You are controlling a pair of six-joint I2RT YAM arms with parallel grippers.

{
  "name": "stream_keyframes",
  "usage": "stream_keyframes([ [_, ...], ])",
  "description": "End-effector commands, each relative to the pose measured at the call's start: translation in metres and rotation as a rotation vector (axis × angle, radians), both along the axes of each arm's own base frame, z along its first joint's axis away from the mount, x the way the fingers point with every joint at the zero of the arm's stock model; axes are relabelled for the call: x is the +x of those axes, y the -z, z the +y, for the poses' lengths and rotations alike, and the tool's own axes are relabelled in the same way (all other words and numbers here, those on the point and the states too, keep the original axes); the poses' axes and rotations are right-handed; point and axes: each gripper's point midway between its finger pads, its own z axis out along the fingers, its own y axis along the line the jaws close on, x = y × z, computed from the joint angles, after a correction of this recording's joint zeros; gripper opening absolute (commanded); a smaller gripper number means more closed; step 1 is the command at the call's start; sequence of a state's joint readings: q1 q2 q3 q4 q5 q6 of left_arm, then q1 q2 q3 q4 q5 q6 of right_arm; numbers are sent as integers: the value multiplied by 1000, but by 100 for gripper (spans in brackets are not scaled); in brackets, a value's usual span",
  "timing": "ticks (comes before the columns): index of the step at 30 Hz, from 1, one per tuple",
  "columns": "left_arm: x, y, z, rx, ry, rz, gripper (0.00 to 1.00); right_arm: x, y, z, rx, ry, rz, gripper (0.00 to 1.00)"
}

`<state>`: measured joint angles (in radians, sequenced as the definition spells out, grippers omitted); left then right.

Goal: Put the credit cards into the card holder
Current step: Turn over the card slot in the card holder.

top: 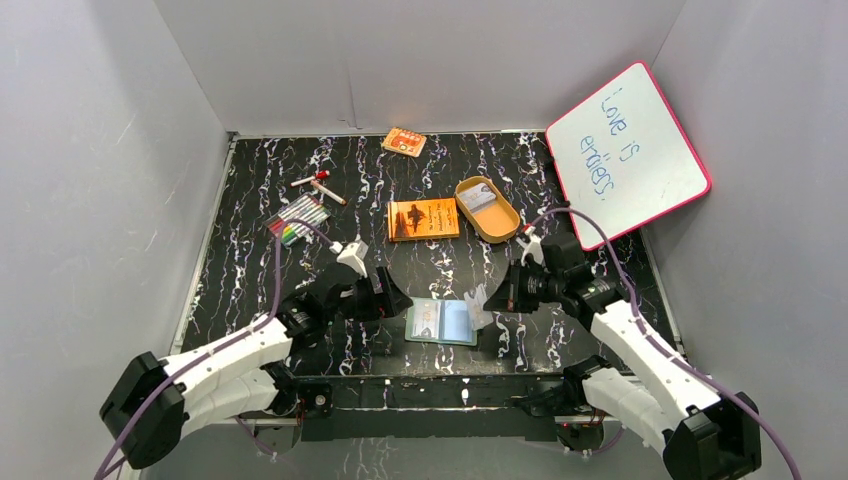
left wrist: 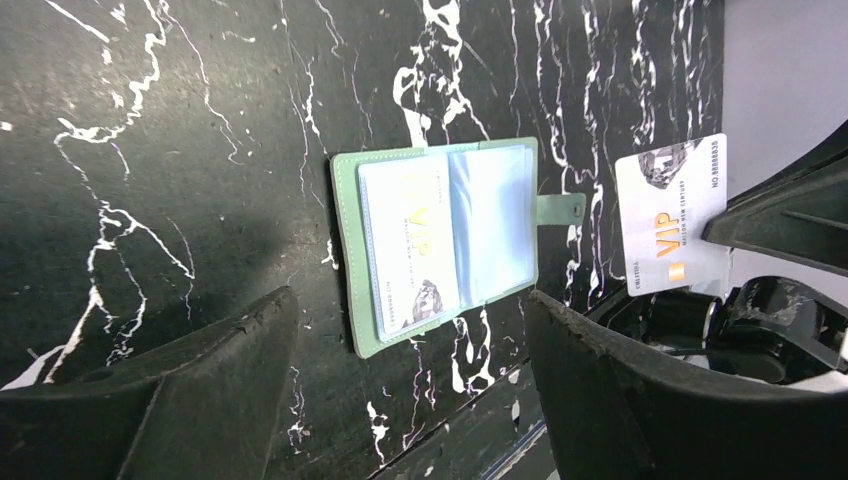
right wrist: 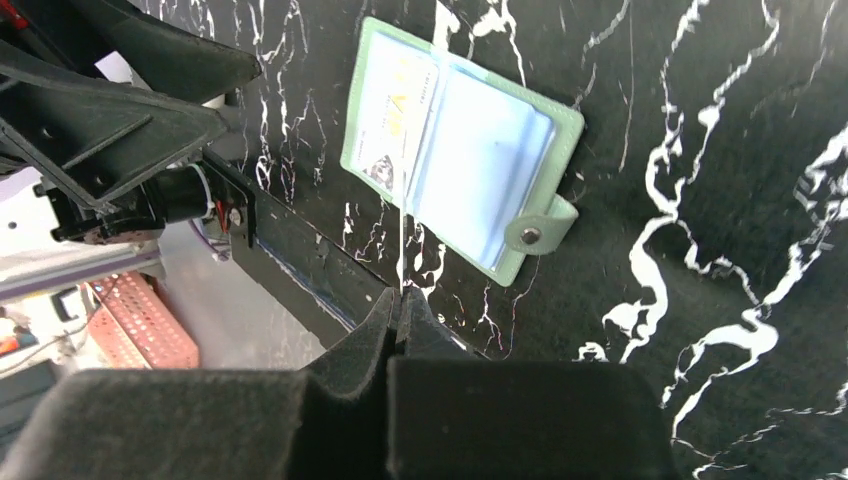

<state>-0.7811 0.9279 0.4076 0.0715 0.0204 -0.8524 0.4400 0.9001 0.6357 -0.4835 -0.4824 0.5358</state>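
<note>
We find the top view evenly lit and fairly bright. In the left wrist view, glare whitens the clear pockets of the card holder (left wrist: 440, 240). Left of it a soft shadow dims the table (left wrist: 150, 120), and below it the dark foreground is out of focus.

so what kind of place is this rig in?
Probably a lab test cell, not a home: plain grey panel walls box in a black marbled table, with staged props like the whiteboard.
</note>
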Motion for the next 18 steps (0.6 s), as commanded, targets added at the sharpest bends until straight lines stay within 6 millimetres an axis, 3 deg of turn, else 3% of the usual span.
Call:
stream_keyframes([
  [1,0,-7,-18,-68,43,19,79,4,-10,10,135,101,15,0],
  [9,8,9,-17,-39,-8,61,79,2,10,5,141,204,91,0],
  [18,3,29,-20,-70,-21,114,78,-5,38,-6,115,290,139,0],
])
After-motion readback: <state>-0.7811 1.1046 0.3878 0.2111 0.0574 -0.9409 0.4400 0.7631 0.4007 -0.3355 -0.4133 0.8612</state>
